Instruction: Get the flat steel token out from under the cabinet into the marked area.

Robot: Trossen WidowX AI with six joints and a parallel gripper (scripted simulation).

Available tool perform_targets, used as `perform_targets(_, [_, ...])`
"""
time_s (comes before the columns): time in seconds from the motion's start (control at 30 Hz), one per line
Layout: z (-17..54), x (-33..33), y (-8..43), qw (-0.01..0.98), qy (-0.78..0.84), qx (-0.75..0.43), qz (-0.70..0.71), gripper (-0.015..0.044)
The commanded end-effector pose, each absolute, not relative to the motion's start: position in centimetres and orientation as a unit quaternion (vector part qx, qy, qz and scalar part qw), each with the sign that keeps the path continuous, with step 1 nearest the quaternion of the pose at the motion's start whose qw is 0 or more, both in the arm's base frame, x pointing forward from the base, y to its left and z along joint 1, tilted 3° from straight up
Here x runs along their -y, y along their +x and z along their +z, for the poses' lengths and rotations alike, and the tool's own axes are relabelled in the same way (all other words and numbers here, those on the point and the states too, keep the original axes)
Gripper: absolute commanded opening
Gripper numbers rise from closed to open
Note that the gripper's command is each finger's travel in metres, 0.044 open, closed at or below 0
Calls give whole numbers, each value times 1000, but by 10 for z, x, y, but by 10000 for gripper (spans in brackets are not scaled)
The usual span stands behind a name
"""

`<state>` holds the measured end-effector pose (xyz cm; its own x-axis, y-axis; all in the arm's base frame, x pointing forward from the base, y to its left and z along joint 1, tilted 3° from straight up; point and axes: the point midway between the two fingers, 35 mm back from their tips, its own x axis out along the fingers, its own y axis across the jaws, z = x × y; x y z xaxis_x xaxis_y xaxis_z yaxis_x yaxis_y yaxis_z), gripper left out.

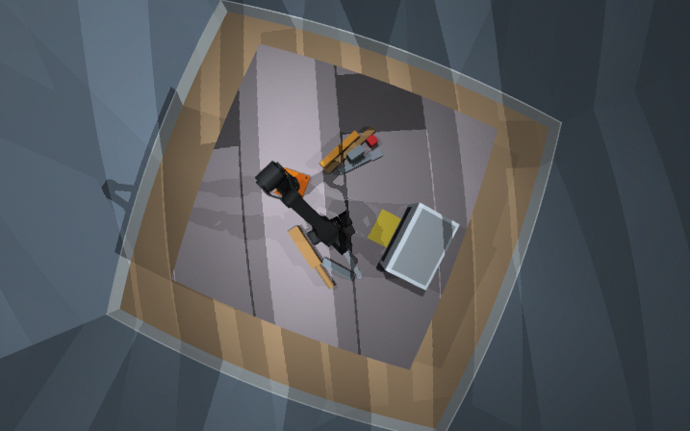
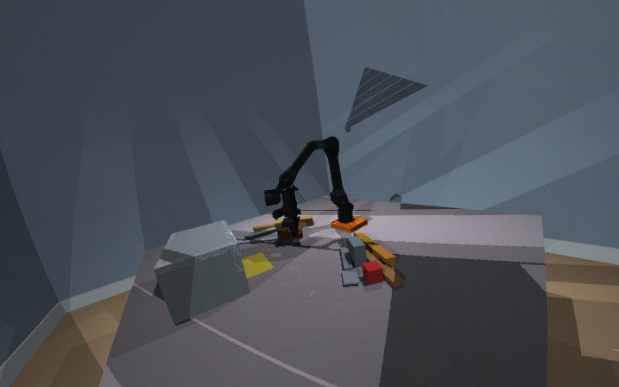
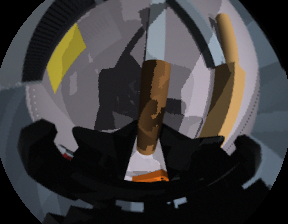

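My gripper (image 1: pixel 343 241) (image 2: pixel 293 231) (image 3: pixel 148 123) is shut on the brown handle (image 3: pixel 154 100) of a tool, low over the table. The tool's long grey blade (image 1: pixel 355 266) (image 3: pixel 156 37) points away from the hand. The grey cabinet (image 1: pixel 422 246) (image 2: pixel 211 293) stands beyond the marked area; its dark slotted front (image 3: pixel 50 37) shows at the upper left of the wrist view. The yellow marked area (image 1: pixel 383 227) (image 2: pixel 257 264) (image 3: pixel 67 57) lies in front of the cabinet, off to one side of the tool. The steel token cannot be made out in any view.
A tan wooden piece (image 1: pixel 304 246) (image 3: pixel 238 95) and a grey bar (image 1: pixel 336 267) (image 3: pixel 195 30) lie beside the held tool. Across the table lie an orange bar (image 1: pixel 340 150) (image 2: pixel 380 250), a grey block (image 1: pixel 355 154) (image 2: pixel 356 250) and a red cube (image 1: pixel 371 139) (image 2: pixel 372 273).
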<state>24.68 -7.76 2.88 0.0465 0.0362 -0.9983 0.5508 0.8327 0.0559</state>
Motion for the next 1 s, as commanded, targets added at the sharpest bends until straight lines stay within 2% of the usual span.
perform_targets(0.0, [29,81,245,688,223,-663,-192,0])
perform_targets(0.97, [28,99,234,688,223,-664,-192,0])
